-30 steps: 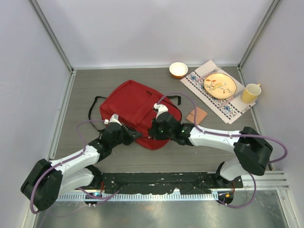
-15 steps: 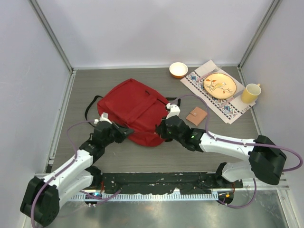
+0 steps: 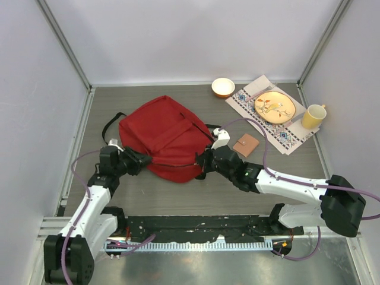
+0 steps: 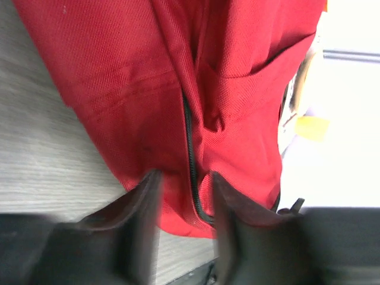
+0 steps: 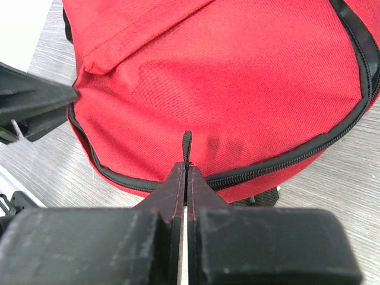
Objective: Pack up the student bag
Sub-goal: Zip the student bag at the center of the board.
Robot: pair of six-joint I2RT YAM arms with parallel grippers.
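**A:** Red woven cloth fills both wrist views. The large soft red fabric backpack point(image 3: 161, 133) lies flat on the grey wood-grain table point(image 3: 172, 199), left of centre, with an arm at each near corner.

**B:** And the grips?

**A:** The right gripper point(image 5: 185, 178) has its jaws pressed together on the small black zipper pull tab point(image 5: 187, 142), holding only the tab's lower end. The left gripper point(image 4: 184, 205) has its fingers point(image 4: 142, 208) apart, straddling the bag's edge and the dark zipper line point(image 4: 190, 136). It doesn't look clamped on anything.

**B:** So nothing anchors the bag.

**A:** That's my worry. If the right arm pulls the tab now, the whole bag may slide along the table instead of the zipper running.

**B:** Anything else?

**A:** The hold on the tab is thin, so a sideways tug could let it slip out. The curved corner is also where I'd expect the slider to jam. And the small flat tan wallet point(image 3: 246, 144) sits just beside the right arm, so a dragged bag or a swinging forearm could knock it away.
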